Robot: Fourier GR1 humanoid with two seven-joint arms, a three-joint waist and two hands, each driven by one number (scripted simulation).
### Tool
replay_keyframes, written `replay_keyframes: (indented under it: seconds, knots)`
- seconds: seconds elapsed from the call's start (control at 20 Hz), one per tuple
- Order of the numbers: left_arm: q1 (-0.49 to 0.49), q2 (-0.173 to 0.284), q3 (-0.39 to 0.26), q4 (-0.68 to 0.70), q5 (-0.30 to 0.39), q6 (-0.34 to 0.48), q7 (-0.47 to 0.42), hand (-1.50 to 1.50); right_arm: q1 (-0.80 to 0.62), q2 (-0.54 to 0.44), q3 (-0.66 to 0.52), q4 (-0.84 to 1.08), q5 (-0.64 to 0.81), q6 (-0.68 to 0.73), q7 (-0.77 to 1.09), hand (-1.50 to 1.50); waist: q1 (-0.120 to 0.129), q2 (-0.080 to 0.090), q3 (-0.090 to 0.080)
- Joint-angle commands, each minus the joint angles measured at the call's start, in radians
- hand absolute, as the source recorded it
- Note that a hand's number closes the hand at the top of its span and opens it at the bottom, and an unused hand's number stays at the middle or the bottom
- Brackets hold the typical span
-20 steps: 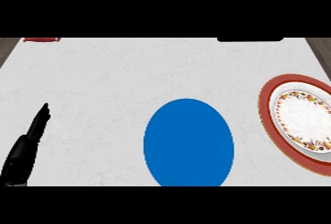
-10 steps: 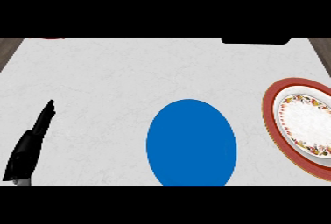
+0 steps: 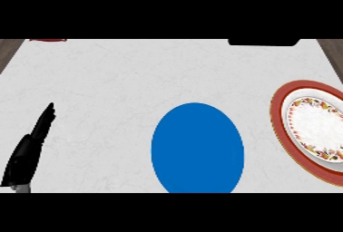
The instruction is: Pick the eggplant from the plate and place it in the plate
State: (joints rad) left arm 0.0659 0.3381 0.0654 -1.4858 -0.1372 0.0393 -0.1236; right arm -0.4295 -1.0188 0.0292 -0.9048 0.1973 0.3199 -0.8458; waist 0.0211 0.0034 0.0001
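The left hand (image 3: pixel 28 149) shows at the lower left of the head view, black, edge-on, its fingers straight and pointing up the bench (image 3: pixel 120 81); it is released and grasps nothing, resting well apart from both plates. The right hand is nowhere in the view.

A plain blue plate (image 3: pixel 198 148) lies near the middle of the pale marbled bench, its lower rim at the bottom of the visible scene. At the right edge sits a second plate, red-rimmed plate (image 3: pixel 281 122) with a flowered band and a white centre (partly cut off by the frame). Where the eggplant is I cannot tell: neither plate shows it, nor the bench.

At the far edge, a dark object (image 3: pixel 262 41) lies top right, and a sliver of something red (image 3: pixel 48 40) top left.
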Motion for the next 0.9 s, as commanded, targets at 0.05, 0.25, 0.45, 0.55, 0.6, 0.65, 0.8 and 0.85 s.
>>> replay_keyframes:
  seconds: [0.05, 0.25, 0.45, 0.55, 0.6, 0.65, 0.8, 0.85]
  knots:
    - [0.02, 0.016, 0.037, -0.004, 0.006, -0.015, -0.028, 0.0, -0.016, 0.097, 0.065, -0.026, 0.064, 0.029, 0.008, 1.5, -0.008, -0.003, 0.0]
    - [0.0, -0.017, -0.01, -0.033, -0.023, 0.001, 0.029, 0.0, -0.029, 0.186, 0.078, 0.042, -0.008, 0.12, 0.147, 1.5, -0.004, -0.001, 0.0]
    - [-0.017, -0.01, 0.016, -0.025, -0.019, -0.014, 0.035, 0.0, -0.088, 0.261, 0.081, 0.106, 0.068, 0.055, 0.236, -1.5, -0.006, -0.001, 0.0]
    - [-0.034, 0.005, 0.058, 0.102, 0.0, -0.049, -0.081, 0.0, -0.081, 0.285, 0.074, 0.133, 0.103, 0.04, 0.182, -1.5, -0.012, -0.001, 0.0]
    - [0.011, 0.007, 0.057, -0.015, -0.018, -0.039, 0.0, 0.0, -0.082, 0.26, 0.042, 0.144, 0.114, 0.059, 0.149, -1.5, -0.011, -0.002, 0.0]
    - [-0.035, -0.027, 0.028, -0.015, -0.031, -0.021, 0.059, 0.0, -0.028, 0.238, 0.021, 0.083, 0.078, 0.086, 0.144, -1.5, -0.019, -0.004, 0.0]
    - [0.008, -0.029, 0.031, -0.003, -0.04, -0.008, -0.008, 0.0, -0.092, 0.25, -0.063, 0.113, -0.048, 0.165, 0.188, -1.5, -0.017, -0.004, 0.0]
    - [-0.006, -0.035, 0.024, 0.005, -0.045, -0.007, -0.002, 0.0, -0.094, 0.271, -0.083, 0.152, -0.071, 0.164, 0.186, -1.5, -0.016, -0.002, 0.0]
